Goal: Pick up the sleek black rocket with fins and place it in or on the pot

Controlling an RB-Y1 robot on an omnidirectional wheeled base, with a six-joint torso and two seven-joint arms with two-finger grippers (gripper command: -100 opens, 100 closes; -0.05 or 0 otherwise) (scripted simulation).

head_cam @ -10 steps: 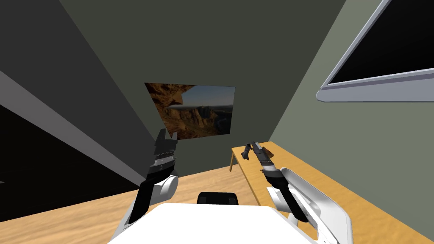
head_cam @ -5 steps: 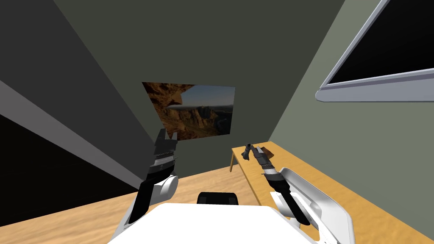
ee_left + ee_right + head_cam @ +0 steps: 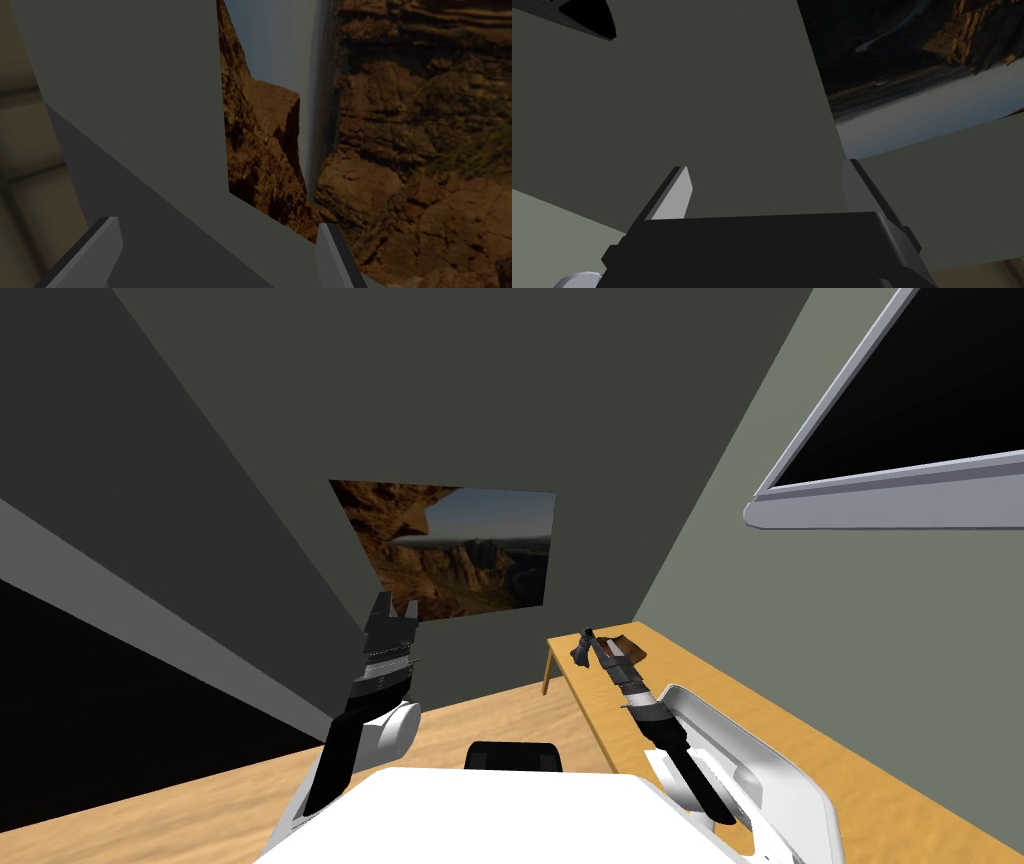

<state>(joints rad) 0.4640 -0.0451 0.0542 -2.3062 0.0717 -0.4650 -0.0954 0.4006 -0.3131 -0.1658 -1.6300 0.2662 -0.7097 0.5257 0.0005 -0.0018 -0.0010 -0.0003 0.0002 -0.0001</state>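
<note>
jaws parted and empty on the right gripper [image 3: 766,166], which hovers right of centre in the head view above the far end of a wooden desk [image 3: 720,673]. a small dark shape, likely the rocket [image 3: 578,651], sits just left of it by the desk's corner; a brown thing, perhaps the pot [image 3: 627,645], sits just right. the left gripper [image 3: 215,224], jaws also apart, is raised left of centre. nothing looks grasped, so pick-up and placement both appear undone.
</note>
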